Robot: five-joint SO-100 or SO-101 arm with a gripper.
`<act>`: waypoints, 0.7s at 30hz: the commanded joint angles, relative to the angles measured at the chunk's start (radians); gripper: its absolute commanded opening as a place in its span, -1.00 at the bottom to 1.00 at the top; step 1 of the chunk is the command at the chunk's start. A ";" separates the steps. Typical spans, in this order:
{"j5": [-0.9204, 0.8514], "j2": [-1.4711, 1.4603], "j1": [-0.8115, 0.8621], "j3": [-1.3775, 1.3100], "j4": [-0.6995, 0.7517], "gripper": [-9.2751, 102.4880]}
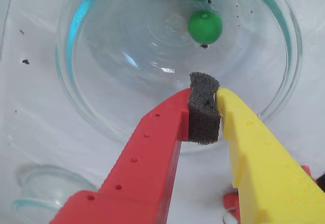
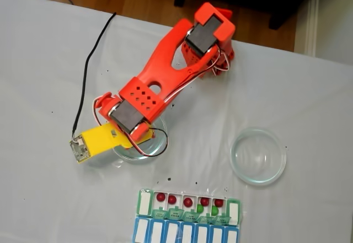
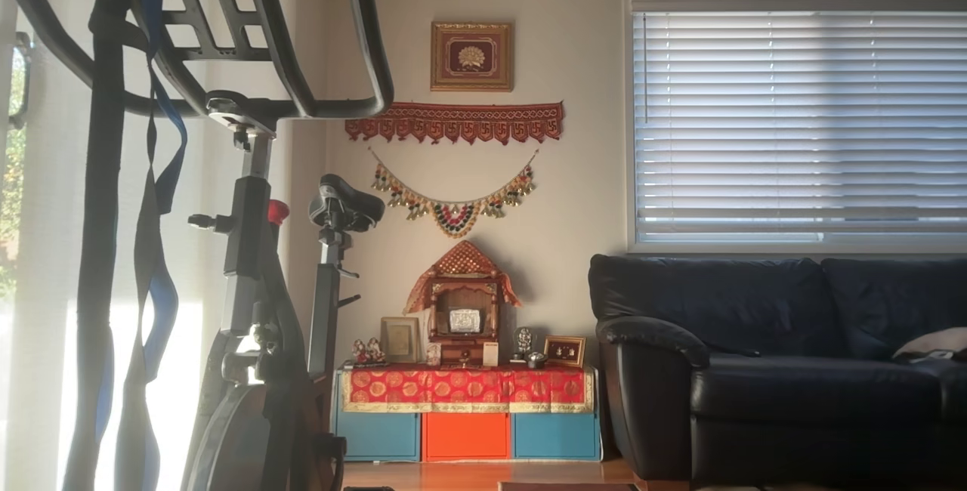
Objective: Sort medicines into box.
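Gripper hung over the near rim of a clear glass dish, red and yellow fingers pressed together on their dark foam pad, no pill between them. Three green pills lay at the far side of that dish in the wrist view, two of them touching and cut by the top edge, one alone and nearer the gripper. In the fixed view the pill box sat toward the bottom of the counter: five dark red pills one per compartment, two green already in at the right end. A second glass dish stood empty, well apart to the right. Risks, as I judged them: the fingers had to part before descending, or the foam would shove the lone pill aside; round beads roll on curved glass; a fingertip catching the rim could tip or slide the dish; a weak pinch could drop a pill short of the box.
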 commanded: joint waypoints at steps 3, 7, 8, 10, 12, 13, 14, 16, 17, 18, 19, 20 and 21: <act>-0.049 0.063 0.014 0.003 -0.051 -0.80; -0.101 0.077 0.026 0.055 -0.087 -0.80; -0.109 0.089 0.029 0.083 -0.112 -0.80; -0.132 0.123 0.034 0.144 -0.156 -0.80; -0.137 0.160 0.038 0.199 -0.195 -0.80; -0.135 0.173 0.038 0.224 -0.210 -0.79; -0.132 0.187 0.038 0.245 -0.229 -0.79; -0.118 0.204 0.035 0.265 -0.255 -0.76; -0.112 0.204 0.035 0.262 -0.255 -0.74; -0.110 0.202 0.034 0.256 -0.253 -0.74; -0.109 0.201 0.035 0.253 -0.253 -0.74; -0.109 0.199 0.035 0.249 -0.252 -0.73; -0.109 0.198 0.038 0.245 -0.252 -0.72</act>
